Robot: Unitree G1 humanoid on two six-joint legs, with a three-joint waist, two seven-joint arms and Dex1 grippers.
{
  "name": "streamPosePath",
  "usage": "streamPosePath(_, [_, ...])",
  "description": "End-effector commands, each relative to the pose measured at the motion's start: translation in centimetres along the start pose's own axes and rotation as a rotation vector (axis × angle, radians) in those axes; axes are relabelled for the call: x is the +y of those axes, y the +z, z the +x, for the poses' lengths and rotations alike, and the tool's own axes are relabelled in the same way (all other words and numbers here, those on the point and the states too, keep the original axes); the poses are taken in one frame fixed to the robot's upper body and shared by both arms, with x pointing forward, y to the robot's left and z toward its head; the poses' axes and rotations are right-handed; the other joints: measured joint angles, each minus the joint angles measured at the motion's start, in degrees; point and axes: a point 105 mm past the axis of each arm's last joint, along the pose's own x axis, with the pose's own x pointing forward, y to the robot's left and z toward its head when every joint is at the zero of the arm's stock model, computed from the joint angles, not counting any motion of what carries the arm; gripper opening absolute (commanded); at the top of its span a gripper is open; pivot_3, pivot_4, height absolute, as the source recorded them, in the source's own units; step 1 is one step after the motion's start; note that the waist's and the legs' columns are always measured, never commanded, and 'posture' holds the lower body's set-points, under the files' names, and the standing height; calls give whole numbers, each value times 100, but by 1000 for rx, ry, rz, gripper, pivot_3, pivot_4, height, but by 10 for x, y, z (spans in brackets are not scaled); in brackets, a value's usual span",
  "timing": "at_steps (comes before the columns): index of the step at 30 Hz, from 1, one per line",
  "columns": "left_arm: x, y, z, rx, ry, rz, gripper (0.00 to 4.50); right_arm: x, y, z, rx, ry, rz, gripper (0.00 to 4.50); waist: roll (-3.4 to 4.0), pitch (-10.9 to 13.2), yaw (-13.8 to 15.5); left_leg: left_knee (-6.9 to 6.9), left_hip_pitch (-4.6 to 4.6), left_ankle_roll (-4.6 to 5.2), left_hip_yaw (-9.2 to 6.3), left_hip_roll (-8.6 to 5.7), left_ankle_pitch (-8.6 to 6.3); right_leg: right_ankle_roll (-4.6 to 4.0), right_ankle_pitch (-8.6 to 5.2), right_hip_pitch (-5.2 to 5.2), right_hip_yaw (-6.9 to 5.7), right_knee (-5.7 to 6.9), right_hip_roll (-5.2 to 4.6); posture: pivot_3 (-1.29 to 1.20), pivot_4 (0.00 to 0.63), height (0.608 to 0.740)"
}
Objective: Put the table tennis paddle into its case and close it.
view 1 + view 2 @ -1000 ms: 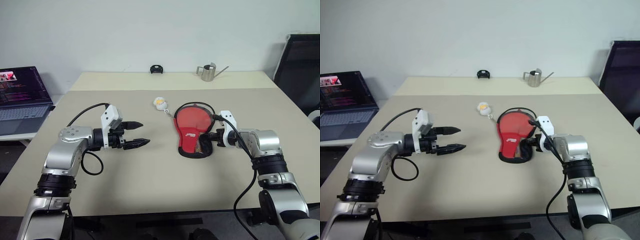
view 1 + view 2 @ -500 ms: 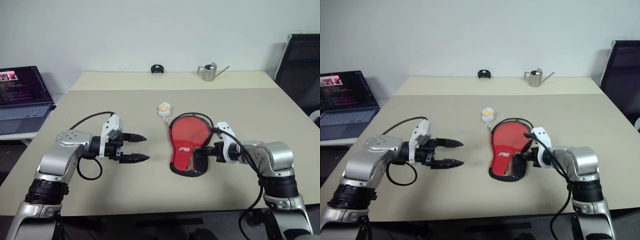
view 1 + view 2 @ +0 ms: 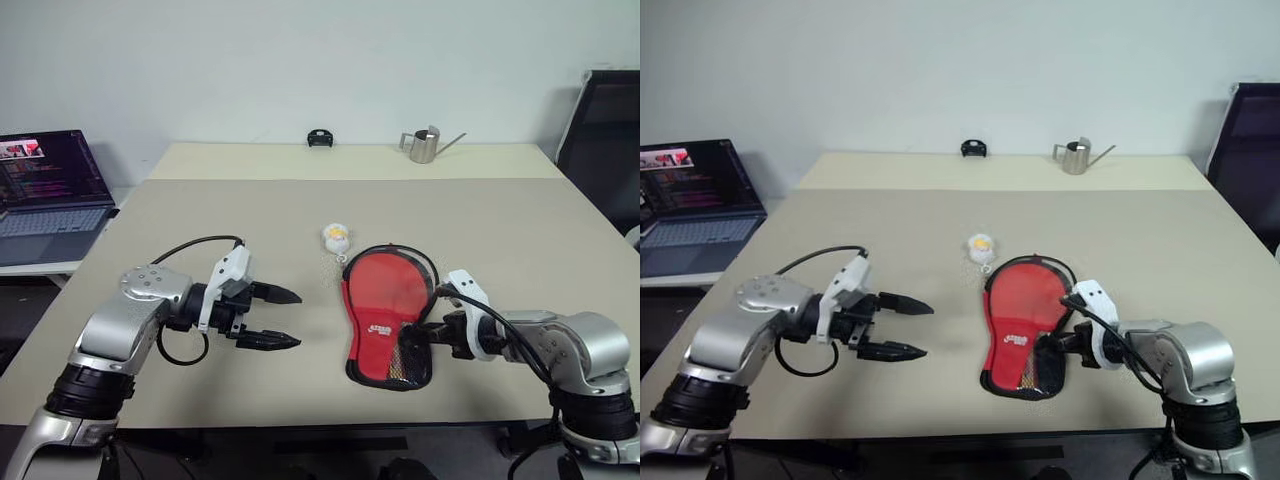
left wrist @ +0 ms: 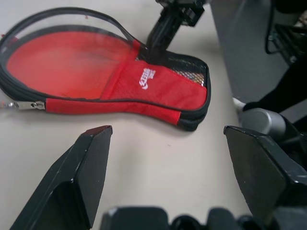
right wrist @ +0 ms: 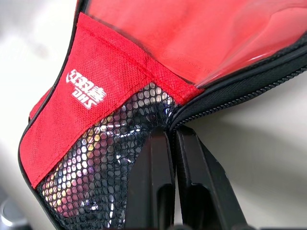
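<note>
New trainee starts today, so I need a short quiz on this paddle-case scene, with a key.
1. True or false: the left gripper is shut on the case.
2. Which gripper pinches the case at its mesh end?
A. left
B. right
C. both
3. Fill in: the small white and yellow thing lies on the table just beyond the case's ____ end.

Key:
1. False; it is open and apart from the case.
2. B, the right gripper, shut on the case's edge.
3. Round.
</note>
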Motion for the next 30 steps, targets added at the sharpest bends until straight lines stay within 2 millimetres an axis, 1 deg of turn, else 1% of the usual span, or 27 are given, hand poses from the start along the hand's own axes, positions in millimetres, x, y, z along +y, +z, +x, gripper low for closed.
streamPosePath(1, [-9,11,0,-19,-53,51,4082,6,-9,-8,32,35,-21,22,0,0,6,0,0,1,0,0,-1,0,0,2,0,-2,0,0,150,740])
streamPosePath(6, [-16,12,1,-16,-95,63,4082,2,-18,-17,72,22,-39,22,0,0,21,1,-1,4,-3,0,-2,0,0,6,-5,-9,0,0,150,740])
streamPosePath(8, [-19,12,2,-9,-106,73,4082,-3,-20,-21,88,3,-53,22,0,0,22,0,-1,6,-3,0,-3,0,0,8,-5,-14,0,0,150,740])
streamPosePath(14, [-19,15,6,-14,-110,85,4082,-22,-15,-27,101,-55,-93,22,-1,1,24,1,-1,9,-3,-1,-5,0,0,13,-6,-20,-1,0,150,740])
streamPosePath(16, [-18,15,6,-16,-107,87,4082,-23,-14,-26,99,-53,-96,22,-2,1,23,2,-1,9,-3,-1,-5,0,0,14,-6,-21,0,0,150,740])
streamPosePath(19, [-17,15,6,-14,-99,85,4082,-17,-13,-23,95,-22,-92,22,-2,1,23,4,-1,10,-3,-1,-5,1,0,15,-6,-19,0,0,150,740])
streamPosePath(23, [-15,15,6,-17,-86,84,4082,-14,-14,-19,91,-15,-81,22,-2,1,20,4,0,10,-3,0,-5,1,0,15,-5,-17,0,0,150,740])
streamPosePath(27, [-15,15,6,-16,-81,87,4082,-20,-14,-19,73,-57,-55,22,-2,1,5,4,1,10,-3,0,-5,1,0,15,-4,-16,0,0,150,740])
streamPosePath(28, [-15,15,5,-16,-77,87,4082,-22,-13,-19,68,-65,-49,515,-2,1,1,4,2,9,-2,0,-5,1,0,15,-3,-15,0,0,150,740])
streamPosePath(29, [-15,15,5,-16,-74,88,4082,-23,-12,-21,59,-77,-42,727,-2,1,2,4,2,10,-2,0,-5,1,0,15,-4,-14,0,0,150,740])
streamPosePath(30, [-15,15,5,-16,-72,89,4082,-23,-9,-22,42,-78,-35,1079,-2,1,5,4,2,9,-3,0,-5,1,0,14,-4,-13,0,0,150,740])
